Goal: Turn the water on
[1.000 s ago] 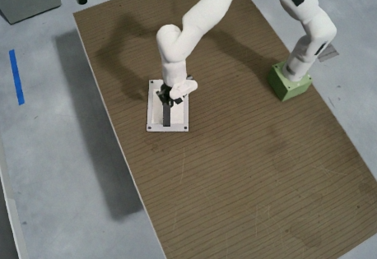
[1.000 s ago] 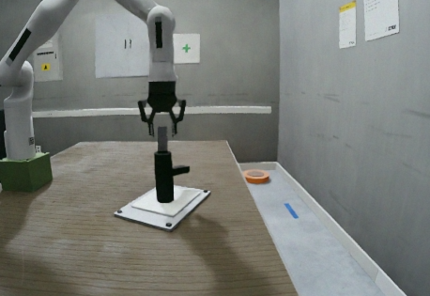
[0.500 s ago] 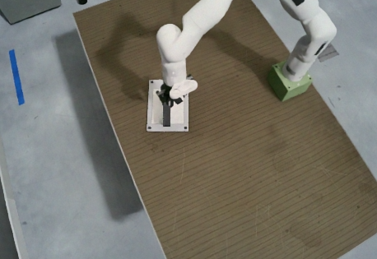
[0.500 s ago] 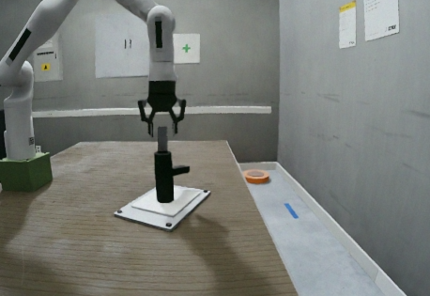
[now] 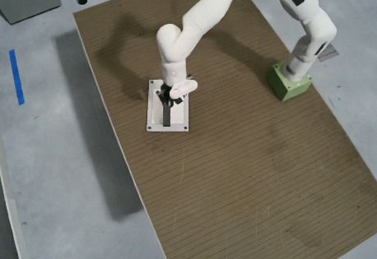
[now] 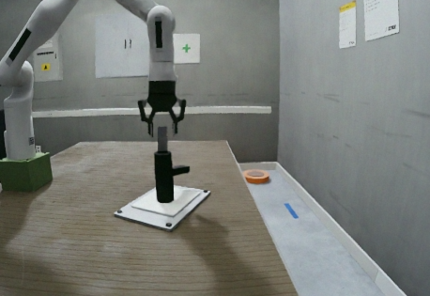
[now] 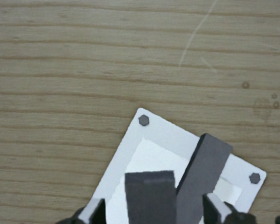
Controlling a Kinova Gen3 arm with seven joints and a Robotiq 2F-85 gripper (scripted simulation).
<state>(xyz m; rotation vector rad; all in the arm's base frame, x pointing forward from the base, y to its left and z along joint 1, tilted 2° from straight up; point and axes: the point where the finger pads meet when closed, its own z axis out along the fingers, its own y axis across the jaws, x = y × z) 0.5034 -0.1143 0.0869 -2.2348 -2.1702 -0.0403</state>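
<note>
Gripper [image 6: 162, 130] held partly open, nothing gripped, fingers astride upright lever [image 6: 162, 139] of tap [image 6: 164, 179]; lever judged fully raised.

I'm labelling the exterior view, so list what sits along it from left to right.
Green arm base → tap on its white plate, the open gripper above its upright lever → orange tape roll → blue floor mark → wall posters.
</note>
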